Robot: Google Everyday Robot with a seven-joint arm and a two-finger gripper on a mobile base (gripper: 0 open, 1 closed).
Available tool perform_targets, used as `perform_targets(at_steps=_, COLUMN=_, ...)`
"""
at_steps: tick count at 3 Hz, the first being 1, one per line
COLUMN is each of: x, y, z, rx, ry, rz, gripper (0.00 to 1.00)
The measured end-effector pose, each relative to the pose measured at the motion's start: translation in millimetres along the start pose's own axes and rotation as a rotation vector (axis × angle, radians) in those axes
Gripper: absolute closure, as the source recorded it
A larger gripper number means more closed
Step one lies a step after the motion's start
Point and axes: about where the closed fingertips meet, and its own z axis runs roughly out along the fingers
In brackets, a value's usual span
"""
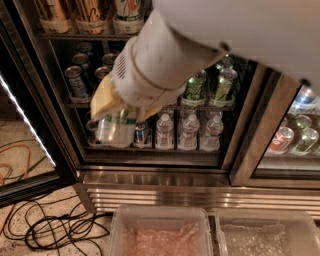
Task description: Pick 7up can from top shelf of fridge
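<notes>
Here, the yellow two-finger hand point(111, 104) clasps the tall white green-lettered 7up can point(117, 132), upright at its six o'clock.

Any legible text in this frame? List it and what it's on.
No text can be read.
7up can held in the gripper, low in front of the fridge: green lettering, blurred.
White can on the top shelf: green and orange marks, unreadable.
Soda cans and bottles: labels too small.
</notes>
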Motion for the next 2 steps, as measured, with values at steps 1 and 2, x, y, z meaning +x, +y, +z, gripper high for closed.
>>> perform_targets(at_steps=1, x=47, y=21, z=16, rx=-0.058, ry=0.129, rz=0.018, gripper=1.00)
perform_targets(at_steps=2, x=75, y=27, z=19, rx=-0.090, ry=0.198, rz=0.051, gripper=1.00)
